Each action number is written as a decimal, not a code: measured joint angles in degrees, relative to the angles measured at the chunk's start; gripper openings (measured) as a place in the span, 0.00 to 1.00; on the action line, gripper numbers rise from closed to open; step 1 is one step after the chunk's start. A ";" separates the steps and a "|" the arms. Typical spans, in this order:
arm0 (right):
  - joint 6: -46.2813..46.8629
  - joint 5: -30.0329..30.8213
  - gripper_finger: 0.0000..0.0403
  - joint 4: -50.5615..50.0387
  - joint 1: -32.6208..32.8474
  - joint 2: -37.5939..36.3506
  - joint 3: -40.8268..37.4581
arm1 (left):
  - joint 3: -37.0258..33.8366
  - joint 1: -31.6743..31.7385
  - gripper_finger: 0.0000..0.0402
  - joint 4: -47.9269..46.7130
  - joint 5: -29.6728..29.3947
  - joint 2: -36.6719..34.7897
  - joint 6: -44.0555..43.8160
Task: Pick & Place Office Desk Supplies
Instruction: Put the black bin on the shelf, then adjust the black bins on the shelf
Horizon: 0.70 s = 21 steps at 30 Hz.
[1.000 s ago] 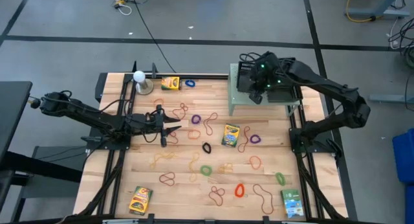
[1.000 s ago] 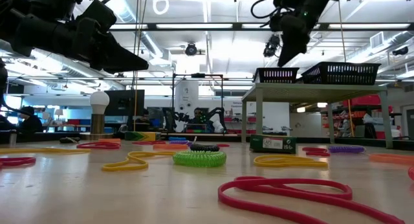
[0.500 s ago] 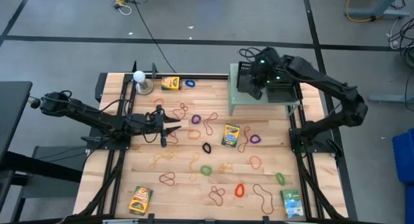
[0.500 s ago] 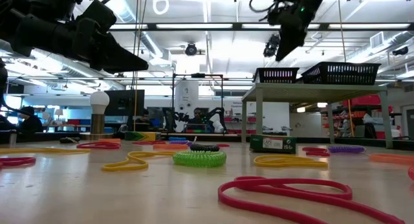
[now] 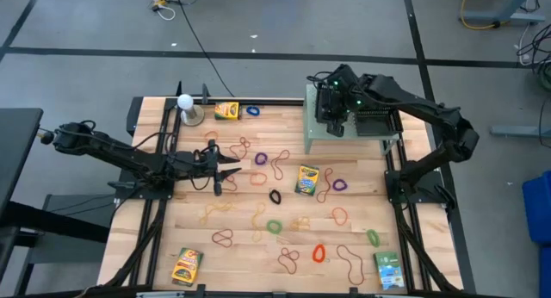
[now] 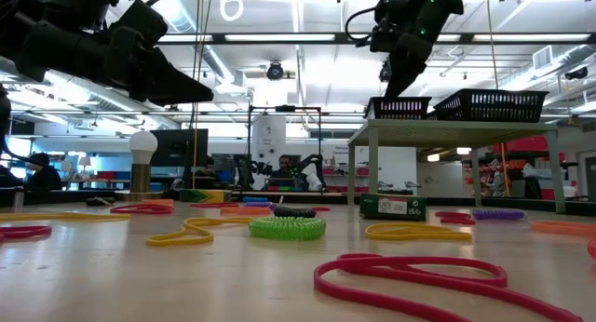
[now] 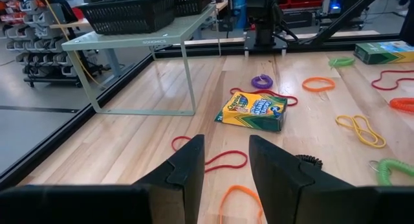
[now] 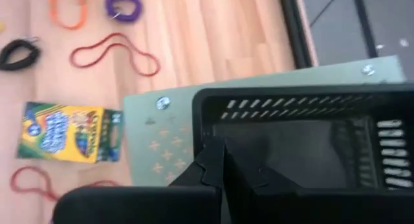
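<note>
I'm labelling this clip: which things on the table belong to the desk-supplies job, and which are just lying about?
Job:
- crayon boxes
- rubber-band loops
- black baskets on the green stand

Lying about:
- white ball on its small stand

**Wooden table strewn with bands and crayon boxes**

The slatted wooden table [image 5: 172, 238] carries scattered rubber-band loops [image 5: 274, 164] in red, orange, purple, green, yellow, blue and black, mostly across its middle and toward 5 o'clock. A crayon box [image 5: 307, 179] lies just right of centre, a second crayon box [image 5: 226, 109] sits at 11 o'clock beside a white ball on a small stand [image 5: 186, 108], and a third crayon box [image 5: 187, 264] rests at 7 o'clock. A green box [image 5: 389, 270] lies at 5 o'clock. At 1 o'clock a pale raised shelf [image 5: 312, 130] stands on legs, holding dark mesh baskets [image 5: 372, 119]
</note>
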 joint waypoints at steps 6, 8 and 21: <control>-0.48 -1.49 0.01 -4.68 0.02 -0.18 0.30 | 0.00 0.00 0.32 -0.01 0.22 0.00 0.00; 0.04 -1.52 0.01 -5.10 0.02 -0.45 0.35 | 0.00 0.00 0.32 0.00 0.28 0.00 0.00; 13.67 14.94 0.01 -14.99 -1.62 -11.77 0.46 | 0.00 0.00 0.32 -0.22 0.26 0.00 0.00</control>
